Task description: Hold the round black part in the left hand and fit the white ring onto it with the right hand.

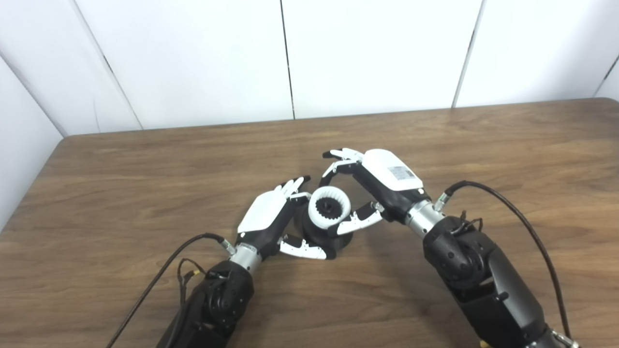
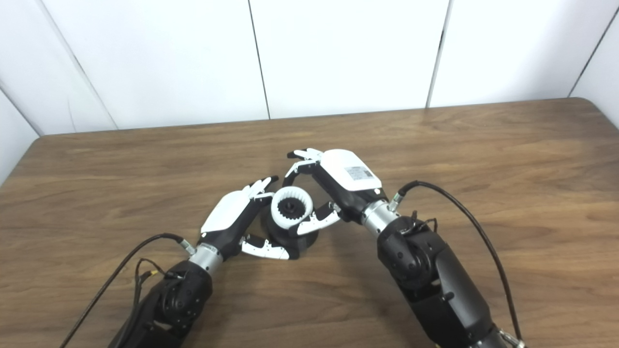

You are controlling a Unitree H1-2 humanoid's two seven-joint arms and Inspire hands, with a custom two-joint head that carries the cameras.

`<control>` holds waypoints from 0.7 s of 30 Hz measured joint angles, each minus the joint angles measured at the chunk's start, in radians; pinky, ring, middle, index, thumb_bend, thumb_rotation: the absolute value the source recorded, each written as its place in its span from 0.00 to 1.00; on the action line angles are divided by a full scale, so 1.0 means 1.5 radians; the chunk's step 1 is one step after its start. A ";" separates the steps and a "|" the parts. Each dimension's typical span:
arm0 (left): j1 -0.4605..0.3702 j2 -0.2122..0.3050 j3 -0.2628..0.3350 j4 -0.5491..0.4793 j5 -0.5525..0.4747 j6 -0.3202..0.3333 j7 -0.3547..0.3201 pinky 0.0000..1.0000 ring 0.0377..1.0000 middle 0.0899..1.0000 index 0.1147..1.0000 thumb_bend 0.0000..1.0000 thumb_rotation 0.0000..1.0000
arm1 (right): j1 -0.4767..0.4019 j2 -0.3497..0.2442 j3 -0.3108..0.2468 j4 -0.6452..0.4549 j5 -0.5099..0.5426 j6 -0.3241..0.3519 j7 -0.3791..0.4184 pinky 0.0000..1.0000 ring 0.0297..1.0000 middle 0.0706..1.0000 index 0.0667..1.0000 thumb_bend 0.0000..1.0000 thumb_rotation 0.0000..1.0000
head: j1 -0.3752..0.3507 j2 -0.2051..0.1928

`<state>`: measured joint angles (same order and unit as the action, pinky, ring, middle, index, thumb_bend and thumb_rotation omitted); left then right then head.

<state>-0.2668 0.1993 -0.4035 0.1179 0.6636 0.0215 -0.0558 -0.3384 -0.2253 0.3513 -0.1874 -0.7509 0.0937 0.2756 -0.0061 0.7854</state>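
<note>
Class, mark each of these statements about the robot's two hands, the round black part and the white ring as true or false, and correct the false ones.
1. The white ring sits on top of the round black part. True.
2. The left hand is far from the black part, at the table's edge. False: it is wrapped around the part's left side.
3. The right hand has its thumb and fingers around the ring. True.
4. The ring lies flat on the table, apart from both hands. False: it is between the two hands, on the black part.
5. The ring has a toothed inner face. True.
</note>
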 measured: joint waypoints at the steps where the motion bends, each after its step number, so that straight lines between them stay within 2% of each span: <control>1: 0.000 0.000 0.000 0.000 0.000 0.000 0.000 1.00 1.00 1.00 0.62 0.98 0.38 | 0.000 0.000 0.001 0.000 0.000 0.000 0.000 0.86 0.92 0.89 0.59 0.76 0.27 | 0.000 0.000; 21: 0.000 -0.002 0.000 0.000 0.000 0.002 -0.001 1.00 1.00 1.00 0.62 0.97 0.36 | -0.005 0.007 0.011 0.000 -0.002 0.000 0.004 0.85 0.91 0.88 0.59 0.77 0.25 | -0.001 0.005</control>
<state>-0.2667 0.1960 -0.4031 0.1178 0.6633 0.0248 -0.0568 -0.3464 -0.2146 0.3676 -0.1875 -0.7533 0.0941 0.2811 -0.0077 0.7931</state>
